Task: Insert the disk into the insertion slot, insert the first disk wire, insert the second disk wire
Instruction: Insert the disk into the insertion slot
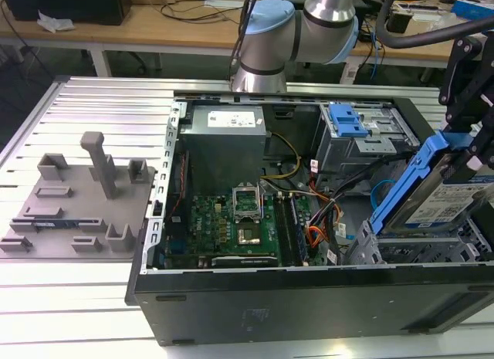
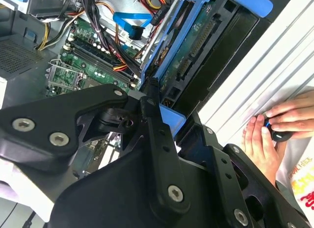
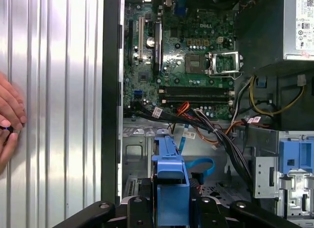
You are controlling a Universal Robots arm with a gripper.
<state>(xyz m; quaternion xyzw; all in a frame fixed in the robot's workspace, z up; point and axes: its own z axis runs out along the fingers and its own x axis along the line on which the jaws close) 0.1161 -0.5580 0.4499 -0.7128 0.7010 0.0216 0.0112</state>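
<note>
In the exterior view the disk [image 1: 441, 195], a silver drive with a white label in a blue caddy, hangs tilted at the case's right end. My gripper [image 1: 472, 147] is shut on its upper edge. The disk's lower end sits just above the insertion slot [image 1: 409, 252], a low grey perforated bay. In the second wrist view black fingers [image 2: 156, 121] clamp the blue caddy, and the disk [image 2: 195, 50] shows its green board. In the first wrist view the caddy of the disk [image 3: 169, 175] stands edge-on above the grey insertion slot [image 3: 134, 154]. A loose blue wire [image 3: 200, 164] curls beside it.
The open computer case [image 1: 231, 297] holds a motherboard [image 1: 228, 228], a power supply [image 1: 224, 131] and a taller grey cage with a blue latch [image 1: 349, 121]. Bundled orange and black cables [image 1: 324, 220] lie near the bay. A person's hand [image 2: 274, 132] rests on the ribbed table outside the case.
</note>
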